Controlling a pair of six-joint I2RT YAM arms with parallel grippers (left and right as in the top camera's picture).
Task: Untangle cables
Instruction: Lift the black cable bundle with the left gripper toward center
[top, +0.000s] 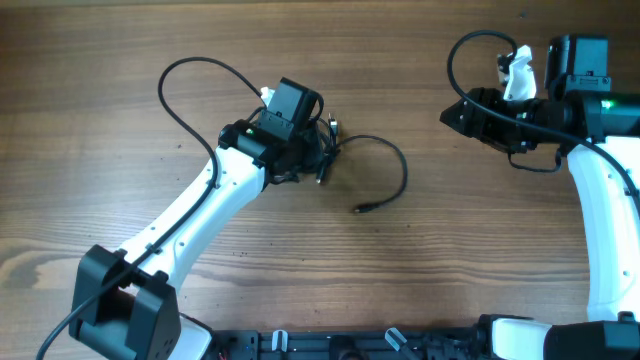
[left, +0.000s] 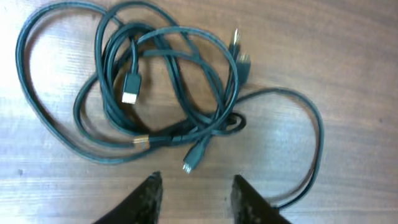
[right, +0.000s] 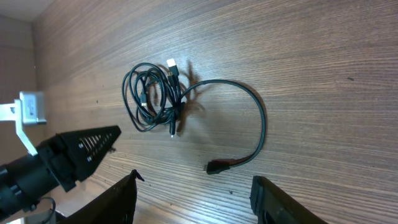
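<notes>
Overhead view has the tangled bundle of thin black metal-tipped cables (left: 186, 127) around the middle of the brown wood-grain tabletop (top: 450, 260), with one strand trailing toward the right edge. Left tool (left: 194, 193) hangs right beside it, fingers spread, holding nothing. Pinching several strands at once would probably just cinch the knot or drag the lot. Right tool (right: 193, 193), also spread and empty, sits well apart near the right edge. Nothing blocks either one.

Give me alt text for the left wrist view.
A tangled bundle of thin black cables lies on the wooden table, several plug ends showing. The left pincer hangs just short of it, open and empty.
</notes>
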